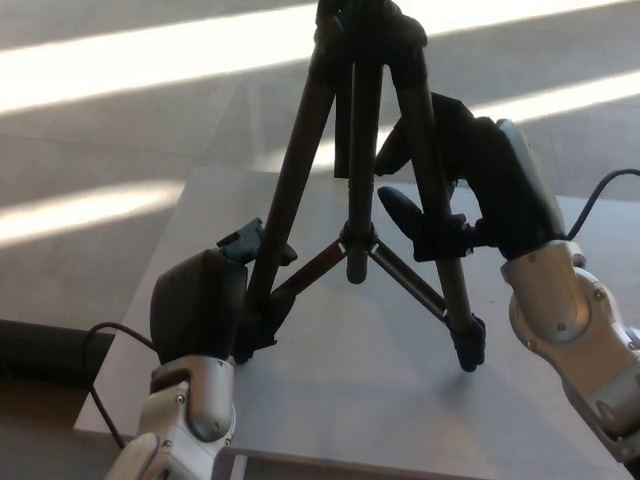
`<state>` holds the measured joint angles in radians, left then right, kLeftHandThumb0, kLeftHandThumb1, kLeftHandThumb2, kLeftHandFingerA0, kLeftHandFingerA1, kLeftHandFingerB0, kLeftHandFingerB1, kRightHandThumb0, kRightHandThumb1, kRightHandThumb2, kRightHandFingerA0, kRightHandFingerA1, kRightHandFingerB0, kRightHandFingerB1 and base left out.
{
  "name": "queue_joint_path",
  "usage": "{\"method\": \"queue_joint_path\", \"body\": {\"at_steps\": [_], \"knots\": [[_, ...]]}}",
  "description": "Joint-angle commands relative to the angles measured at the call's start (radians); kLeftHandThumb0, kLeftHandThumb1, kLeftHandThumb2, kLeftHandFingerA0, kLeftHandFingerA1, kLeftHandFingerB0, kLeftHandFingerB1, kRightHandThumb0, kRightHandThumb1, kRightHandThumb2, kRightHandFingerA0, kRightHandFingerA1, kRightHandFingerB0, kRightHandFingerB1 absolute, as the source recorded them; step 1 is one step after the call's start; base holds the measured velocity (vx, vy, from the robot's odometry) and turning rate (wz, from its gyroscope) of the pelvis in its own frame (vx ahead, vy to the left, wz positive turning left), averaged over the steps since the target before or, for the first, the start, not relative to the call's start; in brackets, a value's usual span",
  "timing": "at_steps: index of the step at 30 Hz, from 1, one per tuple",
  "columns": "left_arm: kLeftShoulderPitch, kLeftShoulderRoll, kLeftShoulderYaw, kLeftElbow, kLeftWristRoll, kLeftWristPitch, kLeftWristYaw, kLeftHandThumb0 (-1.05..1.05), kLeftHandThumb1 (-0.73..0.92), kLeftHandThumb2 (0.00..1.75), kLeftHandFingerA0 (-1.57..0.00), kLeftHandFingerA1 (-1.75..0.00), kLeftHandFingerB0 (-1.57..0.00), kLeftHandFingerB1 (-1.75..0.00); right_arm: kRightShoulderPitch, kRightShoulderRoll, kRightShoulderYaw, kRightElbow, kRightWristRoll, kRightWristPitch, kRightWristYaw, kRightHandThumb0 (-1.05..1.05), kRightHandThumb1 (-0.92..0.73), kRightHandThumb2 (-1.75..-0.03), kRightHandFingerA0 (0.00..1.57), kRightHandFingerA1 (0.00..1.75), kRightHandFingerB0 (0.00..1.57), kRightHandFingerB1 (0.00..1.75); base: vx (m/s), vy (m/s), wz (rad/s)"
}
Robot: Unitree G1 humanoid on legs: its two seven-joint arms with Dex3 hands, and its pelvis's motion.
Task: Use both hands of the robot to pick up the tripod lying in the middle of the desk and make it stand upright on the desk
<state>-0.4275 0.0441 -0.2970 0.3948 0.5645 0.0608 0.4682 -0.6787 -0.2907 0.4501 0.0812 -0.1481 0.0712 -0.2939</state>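
Tripod (372,150) held upright on grey counter (330,390), legs spread, right foot planted near counter's front right. Left hand (205,305) clenched around lower part of left leg. Right hand (460,180) wrapped on right leg, higher up; thumb seemingly apart from leg, view poor. Black cable (110,335) seen beside left wrist.

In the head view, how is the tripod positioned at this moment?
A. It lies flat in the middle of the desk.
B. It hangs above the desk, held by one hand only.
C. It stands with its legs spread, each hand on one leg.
C: the tripod is upright with legs spread on the desk, the left hand on one leg and the right hand on another.
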Motion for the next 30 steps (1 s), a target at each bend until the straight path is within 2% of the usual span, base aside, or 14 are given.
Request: {"method": "queue_joint_path", "body": {"at_steps": [1, 4, 5, 7, 8, 10, 11, 16, 21, 22, 24, 26, 27, 30], "knots": [[0.081, 0.007, -0.036, 0.073, -0.038, 0.049, -0.157, -0.23, 0.70, 0.75, -0.89, -1.59, -0.72, -1.29, -0.196, 0.006, -0.053, 0.063, -0.046, 0.316, 0.177, -0.33, -0.49, -1.21, 0.98, 1.75, 0.77, 1.62, 0.00, 0.000, 0.00], [0.085, 0.010, -0.038, 0.059, -0.045, 0.052, -0.170, -0.26, 0.72, 0.75, -0.92, -1.55, -0.73, -1.27, -0.279, 0.022, -0.075, 0.144, -0.038, 0.348, 0.179, -0.31, -0.43, -1.25, 1.00, 1.75, 0.86, 1.47, 0.00, 0.000, 0.00], [0.085, 0.011, -0.039, 0.058, -0.046, 0.053, -0.171, -0.26, 0.72, 0.74, -0.90, -1.57, -0.73, -1.28, -0.287, 0.024, -0.076, 0.152, -0.039, 0.352, 0.180, -0.29, -0.50, -1.21, 0.95, 1.75, 0.78, 1.43, 0.00, 0.000, 0.00], [0.084, 0.009, -0.038, 0.067, -0.056, 0.041, -0.171, -0.26, 0.73, 0.73, -0.93, -1.54, -0.73, -1.23, -0.330, 0.034, -0.085, 0.213, -0.039, 0.363, 0.173, -0.31, -0.42, -1.28, 1.00, 1.75, 0.86, 1.42, 0.00, 0.000, 0.00], [0.083, 0.011, -0.039, 0.063, -0.060, 0.046, -0.182, -0.25, 0.72, 0.72, -0.84, -1.51, -0.74, -1.13, -0.363, 0.044, -0.091, 0.269, -0.033, 0.377, 0.174, -0.29, -0.43, -1.25, 1.01, 1.75, 0.83, 1.34, 0.00, 0.000, 0.00], [0.082, 0.013, -0.042, 0.063, -0.061, 0.041, -0.183, -0.25, 0.72, 0.73, -0.84, -1.49, -0.74, -1.13, -0.378, 0.045, -0.094, 0.291, -0.031, 0.389, 0.184, -0.31, -0.41, -1.28, 1.00, 1.75, 0.81, 1.38, 0.00, 0.000, 0.00], [0.085, 0.014, -0.041, 0.065, -0.066, 0.029, -0.182, -0.24, 0.71, 0.75, -0.83, -1.58, -0.69, -1.33, -0.407, 0.045, -0.090, 0.337, -0.032, 0.407, 0.205, -0.31, -0.40, -1.30, 0.98, 1.75, 0.80, 1.36, 0.00, 0.000, 0.00], [0.093, 0.014, -0.044, 0.057, -0.074, 0.033, -0.197, -0.28, 0.75, 0.73, -0.93, -1.52, -0.71, -1.23, -0.470, 0.059, -0.079, 0.467, -0.039, 0.438, 0.233, -0.33, -0.42, -1.24, 0.96, 1.75, 0.80, 1.46, 0.00, 0.000, 0.00], [0.100, 0.015, -0.048, 0.063, -0.079, 0.011, -0.199, -0.26, 0.75, 0.72, -0.96, -1.49, -0.73, -1.26, -0.467, 0.071, -0.078, 0.501, -0.046, 0.487, 0.242, -0.40, -0.46, -1.21, 0.98, 1.75, 0.76, 1.60, 0.00, 0.000, 0.00], [0.106, 0.016, -0.046, 0.052, -0.085, 0.023, -0.213, -0.25, 0.77, 0.76, -0.92, -1.55, -0.71, -1.34, -0.466, 0.073, -0.063, 0.528, -0.061, 0.495, 0.246, -0.40, -0.49, -1.16, 0.99, 1.75, 0.80, 1.53, 0.00, 0.000, 0.00], [0.109, 0.017, -0.045, 0.047, -0.090, 0.030, -0.221, -0.24, 0.77, 0.77, -0.92, -1.58, -0.70, -1.37, -0.466, 0.068, -0.048, 0.552, -0.071, 0.497, 0.267, -0.40, -0.51, -1.14, 0.99, 1.75, 0.78, 1.58, 0.00, 0.000, 0.00], [0.116, 0.015, -0.036, 0.033, -0.106, 0.046, -0.235, -0.23, 0.76, 0.80, -0.92, -1.57, -0.70, -1.37, -0.485, 0.074, -0.026, 0.593, -0.087, 0.527, 0.284, -0.40, -0.63, -0.97, 0.95, 1.75, 0.67, 1.61, 0.00, 0.000, 0.00], [0.120, 0.008, -0.030, 0.032, -0.113, 0.051, -0.233, -0.23, 0.75, 0.79, -0.94, -1.52, -0.69, -1.36, -0.489, 0.077, -0.019, 0.623, -0.090, 0.521, 0.290, -0.38, -0.72, -0.79, 0.90, 1.75, 0.69, 1.49, 0.00, 0.000, 0.00], [0.121, -0.001, -0.022, 0.030, -0.128, 0.062, -0.245, -0.27, 0.77, 0.72, -0.97, -1.54, -0.66, -1.36, -0.490, 0.080, -0.016, 0.664, -0.092, 0.490, 0.289, -0.35, -0.73, -0.74, 0.86, 1.75, 0.68, 1.50, 0.00, 0.000, 0.00]]}}
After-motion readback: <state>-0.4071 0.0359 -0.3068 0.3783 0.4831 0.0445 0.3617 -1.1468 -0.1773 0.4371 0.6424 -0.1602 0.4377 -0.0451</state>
